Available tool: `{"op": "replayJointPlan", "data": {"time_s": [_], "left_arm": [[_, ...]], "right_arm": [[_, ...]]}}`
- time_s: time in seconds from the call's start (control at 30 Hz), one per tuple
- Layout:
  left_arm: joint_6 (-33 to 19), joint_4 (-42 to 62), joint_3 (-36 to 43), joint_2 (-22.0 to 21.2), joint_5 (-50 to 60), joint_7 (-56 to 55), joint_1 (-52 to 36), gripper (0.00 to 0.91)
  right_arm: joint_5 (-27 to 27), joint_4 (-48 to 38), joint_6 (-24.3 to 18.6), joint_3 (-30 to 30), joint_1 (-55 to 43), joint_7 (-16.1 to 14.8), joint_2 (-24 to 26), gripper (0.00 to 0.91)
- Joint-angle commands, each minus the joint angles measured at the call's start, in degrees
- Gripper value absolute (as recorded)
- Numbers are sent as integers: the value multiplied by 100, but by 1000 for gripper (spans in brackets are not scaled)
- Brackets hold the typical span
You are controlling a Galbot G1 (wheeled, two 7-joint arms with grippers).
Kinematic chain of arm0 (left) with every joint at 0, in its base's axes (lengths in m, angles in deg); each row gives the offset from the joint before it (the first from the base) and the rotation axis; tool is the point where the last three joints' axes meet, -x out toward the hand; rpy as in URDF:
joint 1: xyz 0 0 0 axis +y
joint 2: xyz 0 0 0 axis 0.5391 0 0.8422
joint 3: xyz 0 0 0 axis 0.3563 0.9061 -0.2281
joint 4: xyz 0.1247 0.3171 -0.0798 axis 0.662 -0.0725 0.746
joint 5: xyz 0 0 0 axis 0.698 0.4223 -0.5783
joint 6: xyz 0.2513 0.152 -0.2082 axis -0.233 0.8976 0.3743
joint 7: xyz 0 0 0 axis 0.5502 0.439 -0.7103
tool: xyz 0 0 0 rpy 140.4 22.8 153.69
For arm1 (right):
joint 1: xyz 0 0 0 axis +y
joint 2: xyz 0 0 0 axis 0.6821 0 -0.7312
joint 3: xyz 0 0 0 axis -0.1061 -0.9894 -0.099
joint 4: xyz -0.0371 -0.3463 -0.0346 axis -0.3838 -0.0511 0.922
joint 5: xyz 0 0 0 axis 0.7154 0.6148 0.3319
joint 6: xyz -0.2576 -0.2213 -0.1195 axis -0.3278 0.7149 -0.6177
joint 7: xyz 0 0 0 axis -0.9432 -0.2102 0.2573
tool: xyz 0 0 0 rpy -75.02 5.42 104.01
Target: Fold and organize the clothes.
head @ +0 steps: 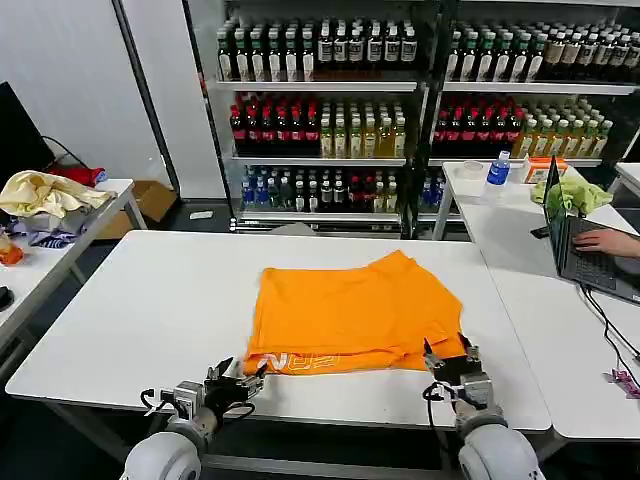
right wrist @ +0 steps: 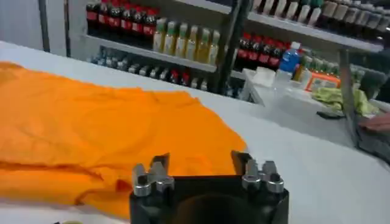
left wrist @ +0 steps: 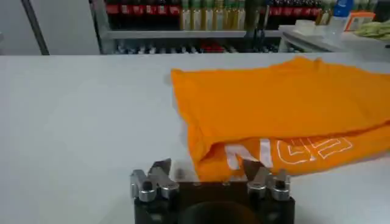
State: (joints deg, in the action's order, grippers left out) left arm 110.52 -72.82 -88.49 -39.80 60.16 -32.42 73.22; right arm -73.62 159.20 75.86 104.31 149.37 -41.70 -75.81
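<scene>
The orange T-shirt (head: 350, 310) lies folded on the white table (head: 150, 320), its near edge showing white lettering (head: 300, 360). My left gripper (head: 248, 378) sits open at the shirt's near left corner; in the left wrist view that gripper (left wrist: 208, 170) has the folded orange T-shirt (left wrist: 286, 109) edge between its spread fingers. My right gripper (head: 448, 352) is open at the near right corner. In the right wrist view the right gripper (right wrist: 203, 161) stands over the edge of the orange T-shirt (right wrist: 91, 128), nothing clamped.
A second table (head: 520, 250) stands at the right with a laptop (head: 585, 250), a person's hand on it, and a lime-green cloth (head: 575, 192). A side table at left carries a pale yellow cloth heap (head: 45, 192). Shelves of bottles (head: 330, 110) stand behind.
</scene>
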Motion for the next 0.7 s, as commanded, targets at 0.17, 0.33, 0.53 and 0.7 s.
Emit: {"op": "replayJointPlan", "data": {"time_s": [0.17,0.33,0.53,0.7], "left_arm": [[0,135,40,-38,25,-9,-1,907],[-14,269,82,-24,90,-38,-47,907],[-15,326,103,-34,91,-71,-57,907],[-41,325,126,-44,88,-68,-17,272]], "right_arm": [[-261,-372,207,428,237,156,-169,907],[-247,-693,204,302,101,154,-261,907],[-184,-1034,181,242,-70,112,-343,907],[-189,-1072,161,197,-86,73,-362,574]]}}
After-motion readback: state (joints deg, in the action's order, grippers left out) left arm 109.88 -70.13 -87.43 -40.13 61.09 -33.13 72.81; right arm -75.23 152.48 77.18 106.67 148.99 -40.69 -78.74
